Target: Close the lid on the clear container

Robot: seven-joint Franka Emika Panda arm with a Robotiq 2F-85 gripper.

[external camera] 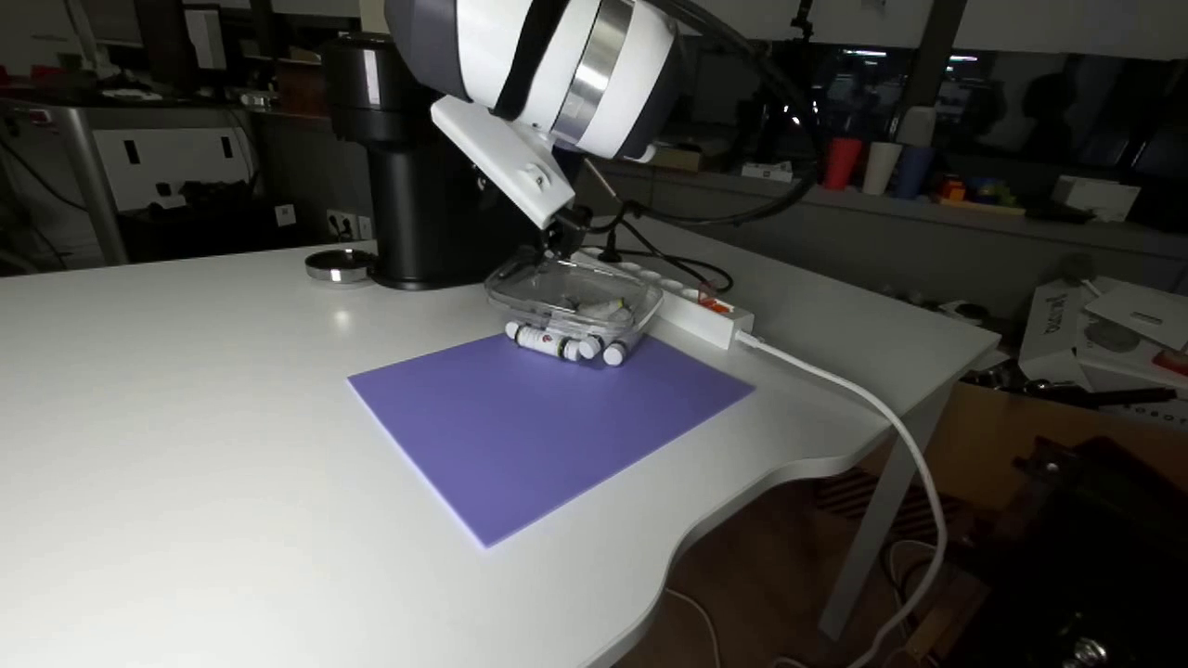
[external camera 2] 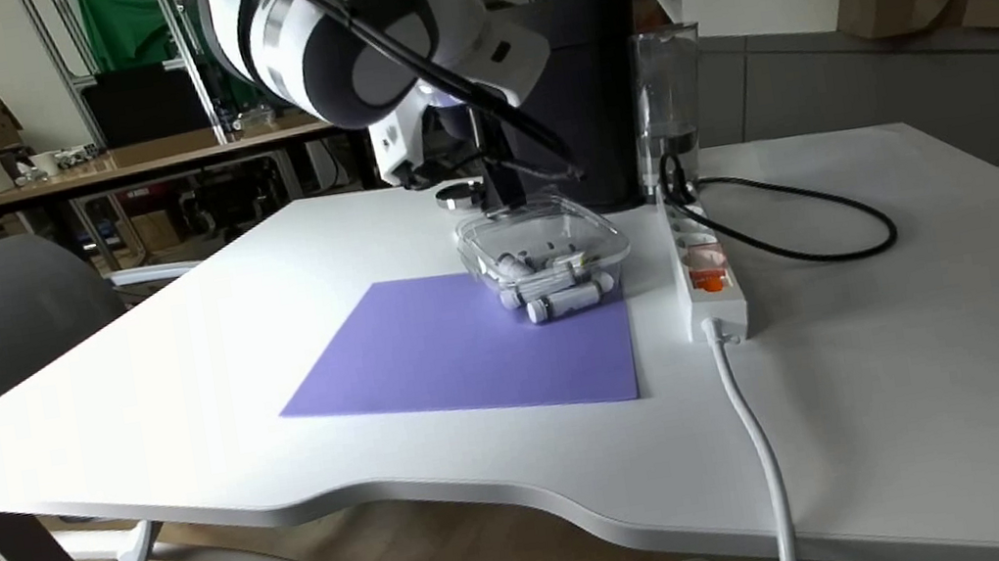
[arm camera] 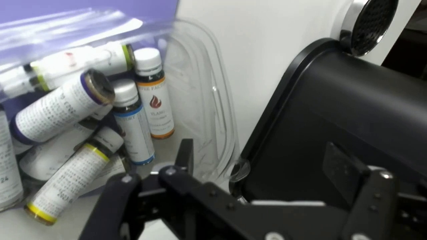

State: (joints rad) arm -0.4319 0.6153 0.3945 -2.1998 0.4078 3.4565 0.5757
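Note:
The clear container (external camera 2: 544, 249) sits on the back corner of the purple mat, holding several small bottles (arm camera: 155, 103) with white labels and caps. Its see-through rim and walls overlap in every view, so I cannot surely tell the lid from the rest of the clear plastic. A clear tab (arm camera: 241, 170) sticks out at one corner. My gripper (arm camera: 258, 155) stands open over that corner; in the wrist view the tab appears between its spread fingers, which hold nothing. In an exterior view the gripper (external camera: 560, 239) is low at the container's back edge; contact cannot be judged.
A black coffee machine (external camera: 408, 186) rises close behind the container, with a round metal dish (external camera: 340, 267) by its base. A white power strip (external camera 2: 706, 269) with black and white cables lies alongside. The purple mat (external camera: 538, 436) reaches toward the table's curved front edge.

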